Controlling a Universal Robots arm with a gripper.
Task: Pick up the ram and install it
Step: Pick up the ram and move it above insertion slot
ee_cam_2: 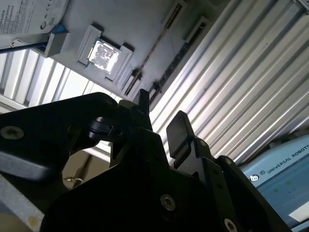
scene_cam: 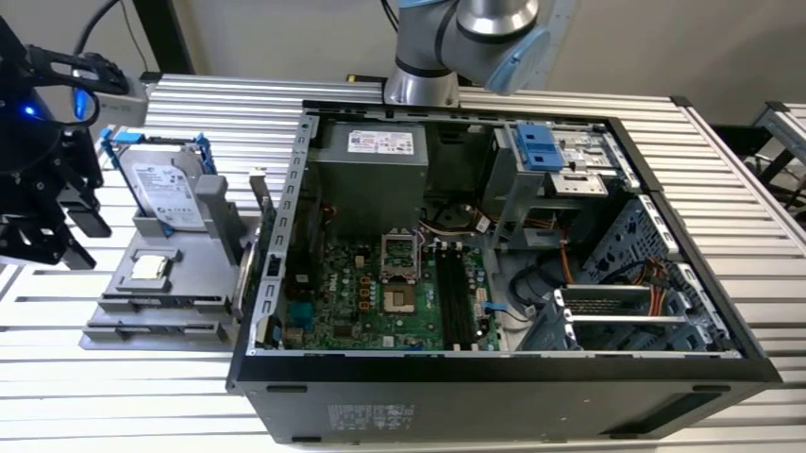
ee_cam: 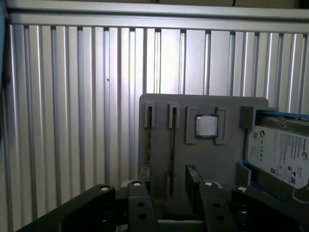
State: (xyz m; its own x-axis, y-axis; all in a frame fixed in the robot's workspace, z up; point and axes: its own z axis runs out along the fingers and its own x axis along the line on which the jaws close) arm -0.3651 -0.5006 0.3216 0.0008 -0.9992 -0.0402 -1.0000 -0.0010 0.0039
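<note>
We are looking past the pincer [ee_cam: 169, 176], which is hanging wide open with nothing between its two black fingers [ee_cam: 145, 180]. Just beyond the fingertips in the first wrist view, the ram [ee_cam: 172, 140] is standing on edge in a slot of the grey tray [ee_cam: 227, 159], showing us only a thin dark line. Its long axis is running straight away from the pincer and lining up with the gap, so we are judging that the fingers are set to either side of its flat faces, not touching it. Beside it the square CPU chip [ee_cam: 206, 126] is sitting in its recess, and farther on the hard drive [ee_cam: 280, 154] is sitting at the tray's end. In the exterior view the tray is resting on the ribbed counter [scene_cam: 252, 104] to the exterior view's left of the open computer case [scene_cam: 504, 377], well apart from the motherboard's long black memory slots [scene_cam: 456, 297].
</note>
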